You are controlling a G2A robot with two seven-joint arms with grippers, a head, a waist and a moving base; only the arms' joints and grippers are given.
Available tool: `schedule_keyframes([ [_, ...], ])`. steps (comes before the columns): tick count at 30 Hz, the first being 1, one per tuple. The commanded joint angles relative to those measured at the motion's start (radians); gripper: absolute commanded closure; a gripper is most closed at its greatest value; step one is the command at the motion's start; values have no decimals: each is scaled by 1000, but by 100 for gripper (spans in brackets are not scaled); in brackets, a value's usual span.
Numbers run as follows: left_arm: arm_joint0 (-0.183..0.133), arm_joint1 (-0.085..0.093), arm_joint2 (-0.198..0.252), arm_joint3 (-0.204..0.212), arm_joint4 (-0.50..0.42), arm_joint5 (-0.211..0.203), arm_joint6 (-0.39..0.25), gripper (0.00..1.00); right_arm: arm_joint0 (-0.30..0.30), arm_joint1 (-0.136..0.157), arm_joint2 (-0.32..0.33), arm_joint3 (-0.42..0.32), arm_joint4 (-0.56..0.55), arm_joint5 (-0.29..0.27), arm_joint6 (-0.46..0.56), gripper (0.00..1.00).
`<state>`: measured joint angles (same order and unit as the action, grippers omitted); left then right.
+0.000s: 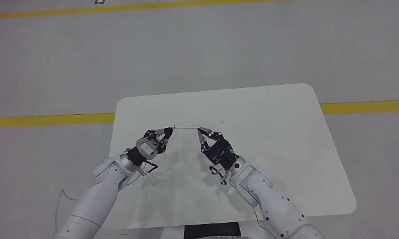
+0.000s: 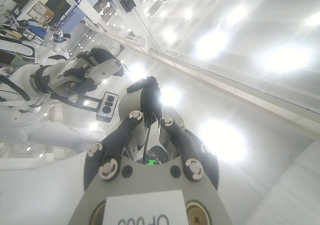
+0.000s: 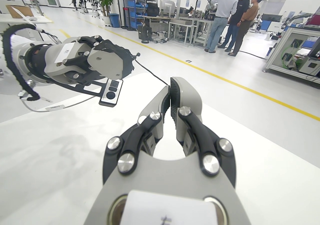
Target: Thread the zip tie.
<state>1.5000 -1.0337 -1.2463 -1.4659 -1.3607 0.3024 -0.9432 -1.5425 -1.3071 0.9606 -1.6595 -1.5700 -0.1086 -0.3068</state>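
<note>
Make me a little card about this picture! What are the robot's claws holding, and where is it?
left claw: shut on the zip tie
right claw: shut on the zip tie's other end
zip tie: stretched between the two claws, no loop to see
place: above the white table

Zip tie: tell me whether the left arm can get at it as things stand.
Yes, it seems: the left tool is shut on one end of the zip tie, the right tool on the other.
</note>
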Motion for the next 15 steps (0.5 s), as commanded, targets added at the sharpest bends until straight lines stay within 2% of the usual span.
schedule_keyframes([
  [1,0,0,0,0,0,0,0,100,-2,3,1,-3,0,-2,1,100],
  [15,0,0,0,0,0,0,0,100,-27,15,15,-26,0,1,5,100],
])
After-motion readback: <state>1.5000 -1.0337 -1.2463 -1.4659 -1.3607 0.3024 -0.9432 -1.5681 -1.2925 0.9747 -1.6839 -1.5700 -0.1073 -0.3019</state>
